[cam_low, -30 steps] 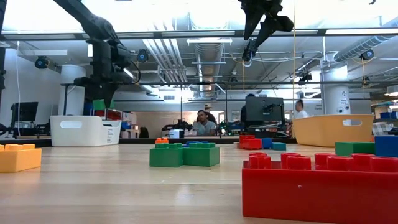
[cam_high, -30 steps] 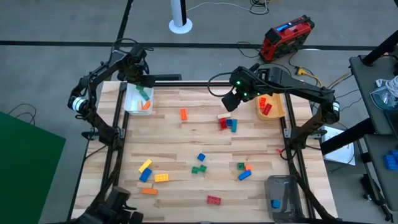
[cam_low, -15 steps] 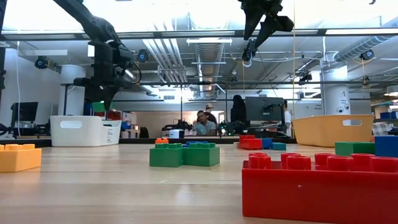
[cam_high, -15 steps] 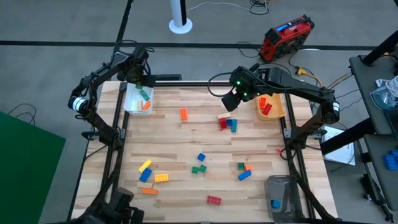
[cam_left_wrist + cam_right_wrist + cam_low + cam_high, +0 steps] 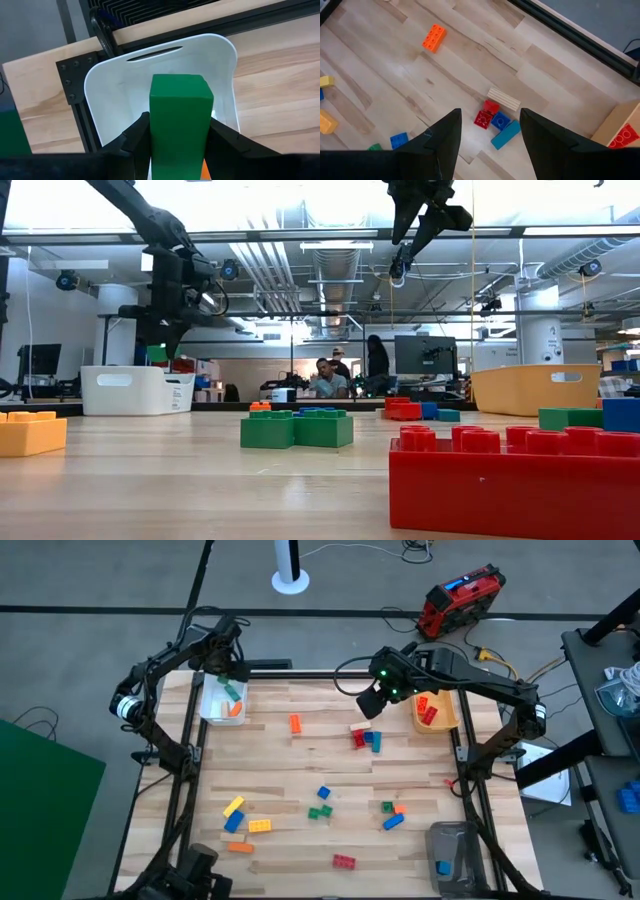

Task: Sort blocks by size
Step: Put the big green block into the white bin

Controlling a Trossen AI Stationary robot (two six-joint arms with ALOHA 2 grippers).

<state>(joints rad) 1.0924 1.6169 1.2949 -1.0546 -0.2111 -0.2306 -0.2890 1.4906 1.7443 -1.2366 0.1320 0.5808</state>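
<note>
My left gripper point(image 5: 228, 668) hangs over the white bin point(image 5: 222, 700) at the table's far left, shut on a green block point(image 5: 181, 115), which also shows in the low view as the green block point(image 5: 157, 353). A green and an orange block lie in that bin. My right gripper point(image 5: 370, 705) is open, high above a red and blue cluster of blocks point(image 5: 495, 121) with a beige block point(image 5: 503, 100) beside it. An orange block point(image 5: 296, 723) and several more blocks lie scattered on the near half of the table. My left gripper pinches the green block by two opposite sides point(image 5: 154, 131) between its two fingers, which come from above and point down. The block sticks out past the fingertips and hangs clear above the white bin point(image 5: 105, 100).
An orange-yellow bin point(image 5: 447, 722) with red blocks stands at the far right. A grey bin point(image 5: 450, 840) with a blue block stands at the near right. In the low view, a red block point(image 5: 515, 480) and green blocks point(image 5: 296, 429) sit close to the camera. People show in the room behind.
My left gripper has hardly moved with the green block, staying above the white bin and shut on it.
</note>
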